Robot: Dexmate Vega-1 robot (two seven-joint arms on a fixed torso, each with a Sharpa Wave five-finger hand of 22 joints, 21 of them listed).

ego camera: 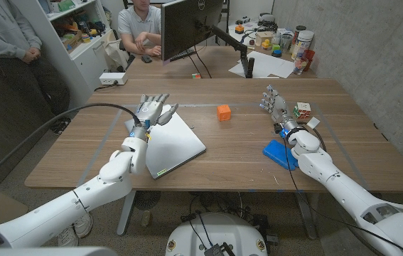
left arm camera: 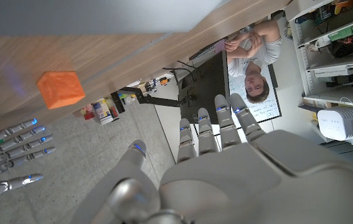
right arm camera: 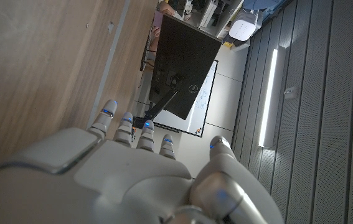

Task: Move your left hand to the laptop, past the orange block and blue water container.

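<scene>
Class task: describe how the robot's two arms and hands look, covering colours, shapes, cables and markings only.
Both arms are smooth white rounded shells with silver-grey wrist sections. The left hand and right hand are pale grey metal with jointed fingers, each carrying small blue lights. A black cable runs to the left arm from the table's left side; a thin black cable trails along the right forearm.

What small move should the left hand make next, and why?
Probably lower it a little. The left hand is open above the far edge of the closed laptop, away from the orange block and the blue container, so only touching down seems left.
</scene>
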